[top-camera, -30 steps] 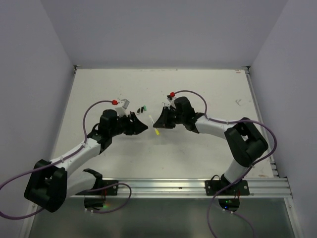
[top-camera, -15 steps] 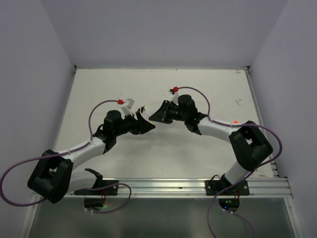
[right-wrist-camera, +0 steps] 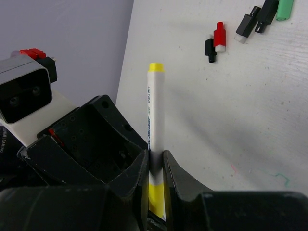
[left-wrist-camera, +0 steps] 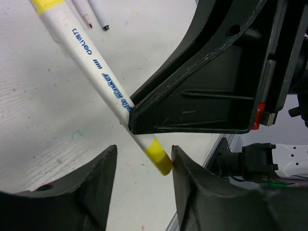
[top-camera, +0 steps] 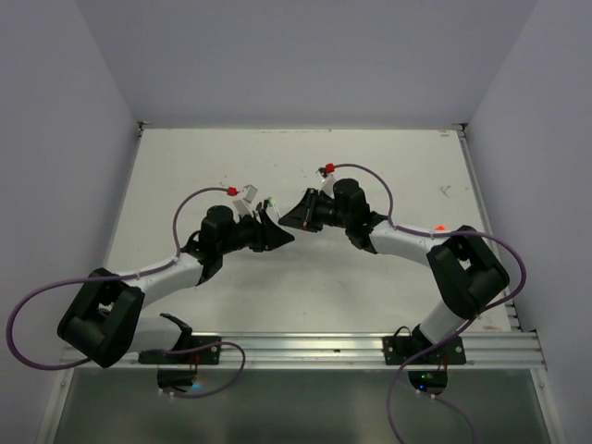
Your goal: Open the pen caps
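My right gripper (right-wrist-camera: 155, 156) is shut on a white pen (right-wrist-camera: 154, 115) with a yellow piece at each end. One yellow end (right-wrist-camera: 155, 67) points away over the table. The other yellow end (left-wrist-camera: 161, 156) sits between the fingers of my open left gripper (left-wrist-camera: 144, 147) and touches one finger (left-wrist-camera: 192, 183); the other finger stands apart from it. I cannot tell which yellow end is the cap. From above, left gripper (top-camera: 280, 236) and right gripper (top-camera: 294, 220) meet tip to tip. Loose pen caps lie on the table: red (right-wrist-camera: 219, 36), black (right-wrist-camera: 209, 49), green (right-wrist-camera: 285, 8).
Two thin uncapped pens (left-wrist-camera: 94, 14) lie on the white table (top-camera: 370, 287) beyond the held pen. More black caps (right-wrist-camera: 266, 12) lie next to the green one. Purple cables with red connectors (top-camera: 231, 191) loop over both arms. Grey walls close in the table.
The left arm has reached right and forward until its fingers flank the pen's yellow end. The right gripper carried the pen up and back a little, then held still. Left jaws narrowed slightly.
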`<control>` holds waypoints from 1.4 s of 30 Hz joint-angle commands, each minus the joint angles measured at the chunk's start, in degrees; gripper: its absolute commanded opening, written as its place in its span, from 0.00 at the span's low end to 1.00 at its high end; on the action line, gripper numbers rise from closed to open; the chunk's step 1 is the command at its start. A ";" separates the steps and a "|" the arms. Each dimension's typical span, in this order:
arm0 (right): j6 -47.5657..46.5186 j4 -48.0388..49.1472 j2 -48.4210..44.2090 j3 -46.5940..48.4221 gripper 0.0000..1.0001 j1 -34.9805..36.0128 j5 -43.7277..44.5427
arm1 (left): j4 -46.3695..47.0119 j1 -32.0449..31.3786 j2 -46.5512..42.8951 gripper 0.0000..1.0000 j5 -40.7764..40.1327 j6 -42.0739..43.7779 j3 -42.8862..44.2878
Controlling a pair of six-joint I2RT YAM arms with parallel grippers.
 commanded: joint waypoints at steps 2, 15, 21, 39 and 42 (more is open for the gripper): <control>0.63 3.70 -2.53 -0.98 0.00 0.29 -0.09 | 3.36 -0.63 0.60 0.45 -0.22 -0.76 2.57; -3.93 2.99 -2.53 -0.89 0.18 0.20 -2.01 | 2.04 -0.63 0.52 0.00 1.45 0.47 2.75; -6.04 1.60 -1.91 0.69 0.27 0.82 -2.11 | 2.22 -0.71 1.48 0.00 3.47 0.29 3.45; 1.32 32.59 -2.35 -5.20 0.00 -7.61 -4.38 | 17.94 -0.71 0.43 0.00 20.34 -0.06 -1.47; 4.94 36.74 -0.86 -3.00 0.00 -9.72 -7.28 | 17.26 -0.71 -0.89 0.00 21.75 0.29 -1.38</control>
